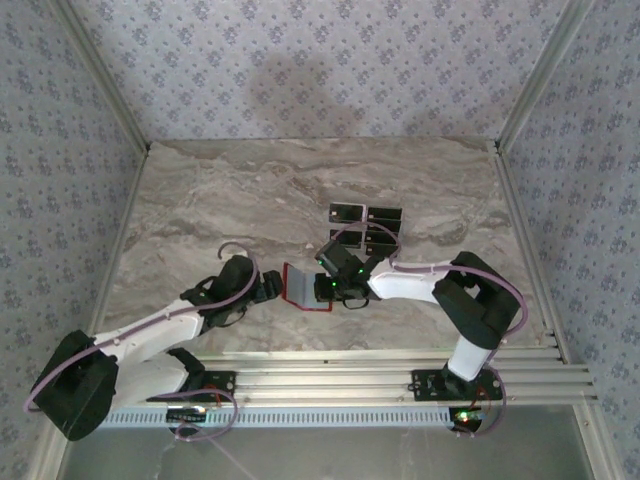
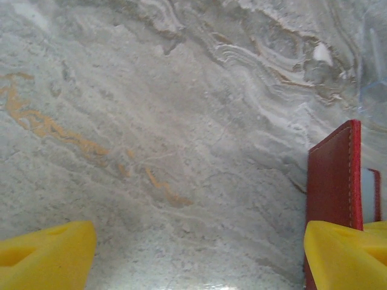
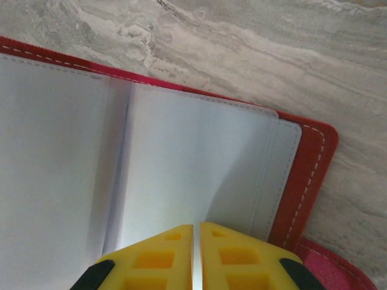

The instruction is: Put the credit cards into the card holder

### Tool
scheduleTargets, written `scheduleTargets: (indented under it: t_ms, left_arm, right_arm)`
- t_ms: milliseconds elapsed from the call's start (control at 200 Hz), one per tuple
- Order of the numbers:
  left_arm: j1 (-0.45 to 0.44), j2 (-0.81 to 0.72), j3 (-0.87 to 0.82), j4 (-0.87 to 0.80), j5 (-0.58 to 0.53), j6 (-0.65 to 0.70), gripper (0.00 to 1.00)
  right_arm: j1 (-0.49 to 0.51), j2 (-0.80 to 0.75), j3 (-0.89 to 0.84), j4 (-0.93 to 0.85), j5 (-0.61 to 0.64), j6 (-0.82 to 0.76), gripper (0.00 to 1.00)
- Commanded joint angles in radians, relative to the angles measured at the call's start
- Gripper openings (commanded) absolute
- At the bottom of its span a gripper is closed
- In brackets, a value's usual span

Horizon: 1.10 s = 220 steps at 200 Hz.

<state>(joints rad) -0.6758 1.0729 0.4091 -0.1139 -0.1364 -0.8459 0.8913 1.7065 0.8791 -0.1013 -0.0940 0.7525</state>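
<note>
The card holder (image 1: 305,287) lies open on the surface (image 1: 230,200), between the two tools. The right tool (image 3: 196,232) is clenched above its pale inner pages. A thin pale line shows between the fingers (image 3: 236,254), and I cannot tell if a page is pinched there. The left tool (image 2: 199,234) is released and wide apart, and one side of it hides the lower part of the red cover. The credit cards (image 1: 383,216) lie beyond the right tool, partly covered by its arm, so their number is hard to make out.

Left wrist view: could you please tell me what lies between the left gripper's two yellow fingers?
In the left wrist view, bare marble table lies between the fingers; the red card holder sits beside the one at the picture's right.
</note>
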Motion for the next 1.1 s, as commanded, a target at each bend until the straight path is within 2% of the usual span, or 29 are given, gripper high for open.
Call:
scheduleTargets:
  t_ms: [0,115,335,550,844,1094]
  left_arm:
    - [0.002,0.031,-0.004,-0.023,-0.019,0.012,0.88]
    - [0.003,0.038,-0.002,-0.018,-0.016,0.012,0.88]
    - [0.004,-0.038,0.028,-0.075,-0.049,0.024,0.88]
    - [0.004,-0.089,0.055,-0.071,-0.032,0.035,0.89]
    - [0.006,0.011,0.062,-0.018,0.004,0.041,0.89]
    - [0.010,0.063,0.039,-0.041,-0.056,-0.003,0.87]
  right_arm:
    - [-0.008,0.025,-0.024,0.002,0.002,0.011,0.14]
    - [-0.008,0.028,-0.027,0.006,0.000,0.012,0.14]
    - [-0.009,0.038,-0.023,0.008,-0.006,0.011,0.14]
    - [-0.012,0.040,-0.027,0.009,-0.009,0.008,0.14]
    - [-0.018,0.043,-0.035,0.015,-0.012,0.008,0.14]
    - [-0.025,0.042,-0.045,0.022,-0.015,0.007,0.14]
